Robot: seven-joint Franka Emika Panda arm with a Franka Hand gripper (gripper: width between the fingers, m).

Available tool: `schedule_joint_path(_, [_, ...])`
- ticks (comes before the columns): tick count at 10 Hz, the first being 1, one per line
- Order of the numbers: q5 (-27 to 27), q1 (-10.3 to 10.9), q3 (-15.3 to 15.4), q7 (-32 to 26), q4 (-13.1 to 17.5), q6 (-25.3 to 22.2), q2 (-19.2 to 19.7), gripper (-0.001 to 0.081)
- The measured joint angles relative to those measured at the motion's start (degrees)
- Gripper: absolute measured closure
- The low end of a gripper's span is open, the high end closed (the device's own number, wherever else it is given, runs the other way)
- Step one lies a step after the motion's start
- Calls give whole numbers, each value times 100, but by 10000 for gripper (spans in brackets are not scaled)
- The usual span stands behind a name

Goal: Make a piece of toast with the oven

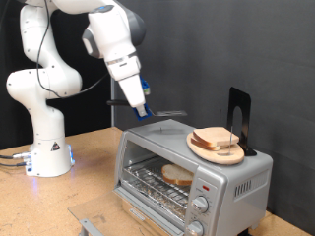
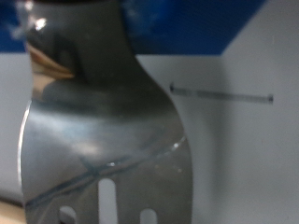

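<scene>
While the arm leans in from the exterior view's top left, the gripper (image 1: 139, 106) hangs just above the oven's (image 1: 192, 167) top, near its back left corner in that view. It's clamped on the handle of a metal spatula (image 1: 169, 114), whose blade sticks out toward the exterior view's right, roughly level, over the oven roof. The blade sits clear of the roof.

Wrist view is about half spatula (image 2: 103, 140): shiny slotted blade up close, grey surface behind it, blue band along the top.

Oven is on the wooden table (image 1: 89, 167) with its glass door open. One piece of toast (image 1: 178, 176) lies on the wire rack inside, visible through the open front. Knobs sit on the front panel at the exterior view's right.

On the oven roof, right side in the exterior view, there's a round wooden plate (image 1: 202, 150) with more bread slices (image 1: 217, 140) stacked on it. Black stand (image 1: 239, 116) upright just behind the plate.

Gripper is well apart from the plate and not touching the bread
</scene>
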Motion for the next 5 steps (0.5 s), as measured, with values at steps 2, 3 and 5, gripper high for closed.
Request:
schedule_joint_path(2, [-14, 15, 385, 275, 168, 190, 302, 406])
schedule_joint_path(3, [-26, 15, 557, 382, 228, 272, 451, 406])
schedule_joint_path(5, [-67, 9, 810, 592, 276, 447, 690, 406])
